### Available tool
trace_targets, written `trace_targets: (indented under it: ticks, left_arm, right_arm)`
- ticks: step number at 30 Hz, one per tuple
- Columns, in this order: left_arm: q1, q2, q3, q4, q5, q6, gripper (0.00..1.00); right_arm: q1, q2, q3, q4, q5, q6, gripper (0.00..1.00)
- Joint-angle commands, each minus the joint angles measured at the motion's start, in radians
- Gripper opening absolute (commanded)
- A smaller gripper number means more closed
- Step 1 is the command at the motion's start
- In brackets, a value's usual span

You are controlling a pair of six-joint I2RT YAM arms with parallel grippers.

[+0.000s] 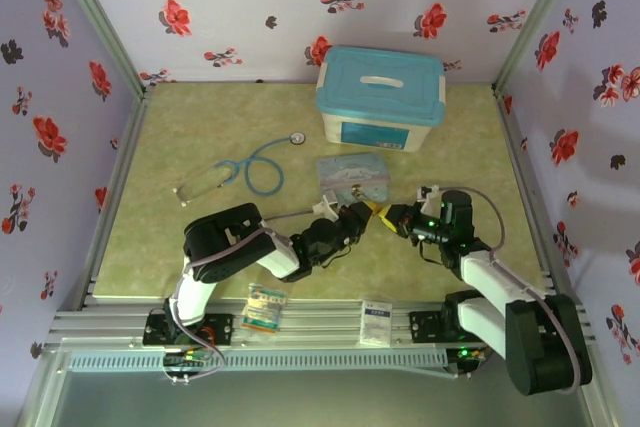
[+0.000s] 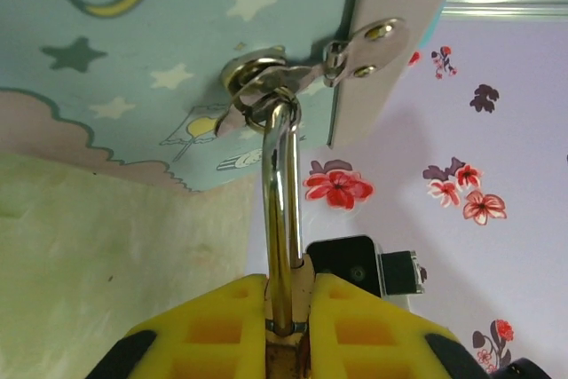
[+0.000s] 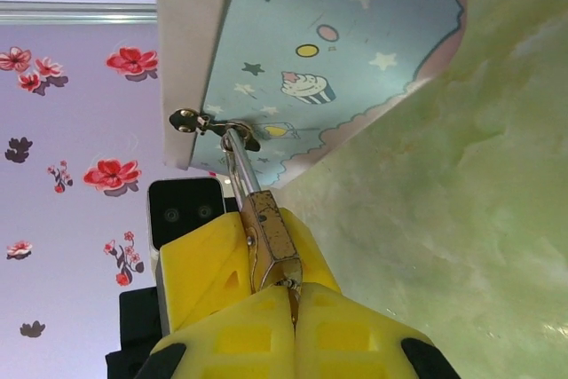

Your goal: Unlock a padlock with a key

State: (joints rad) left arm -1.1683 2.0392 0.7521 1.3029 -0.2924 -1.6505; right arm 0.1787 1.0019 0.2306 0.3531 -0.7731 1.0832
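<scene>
The padlock (image 3: pixel 269 239), a small brass body, hangs by its silver shackle (image 3: pixel 240 161) from the hasp (image 3: pixel 209 122) on the front edge of the cartoon tin (image 3: pixel 355 59), just above the counter (image 3: pixel 461 219). The left gripper (image 2: pixel 286 295) has its yellow jaws clenched on the lock body from either side, with the shackle rising straight out between them to the hasp.

The right gripper (image 3: pixel 291 301) meets the lock's lower end, jaws pressed together. A sliver of dark metal at their tip, touching the base of the lock, is most likely the key (image 3: pixel 288 284), pinched there and at or in the keyway.

By my reading the task is near its crux. Lock steadied and key brought to it are done, while the turn and the release of the shackle are left. The shackle looks seated in the body and is threaded through the hasp.

The keyway itself is hidden by the right jaws, so how deep the key sits cannot be told. Seen from overhead, the two grippers cover lock body and key entirely. Farther back lie a stethoscope (image 1: pixel 255 169) and a blue-lidded box (image 1: pixel 380 97).
</scene>
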Motion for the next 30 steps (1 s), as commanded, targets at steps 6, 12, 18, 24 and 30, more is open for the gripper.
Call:
trace_targets:
  ticks: [6, 12, 18, 24, 30]
  left_arm:
    - [-0.031, 0.009, -0.041, 0.021, 0.101, 0.018, 0.0]
    - [-0.039, 0.048, -0.028, 0.019, 0.106, 0.016, 0.0]
    - [-0.029, 0.057, -0.047, 0.021, 0.093, 0.012, 0.0]
    - [0.005, 0.018, -0.063, 0.019, 0.127, 0.028, 0.0]
    - [0.017, -0.021, -0.084, 0.018, 0.138, 0.029, 0.0]
  right_arm:
    - [0.013, -0.118, 0.063, -0.11, 0.135, -0.094, 0.4]
    - [0.02, -0.131, 0.059, -0.147, 0.14, -0.094, 0.32]
    - [0.023, -0.151, 0.103, -0.371, 0.221, -0.251, 0.29]
    - [0.173, -0.145, 0.152, -0.65, 0.369, -0.522, 0.3]
    - [0.344, -0.127, 0.147, -0.626, 0.503, -0.532, 0.33]
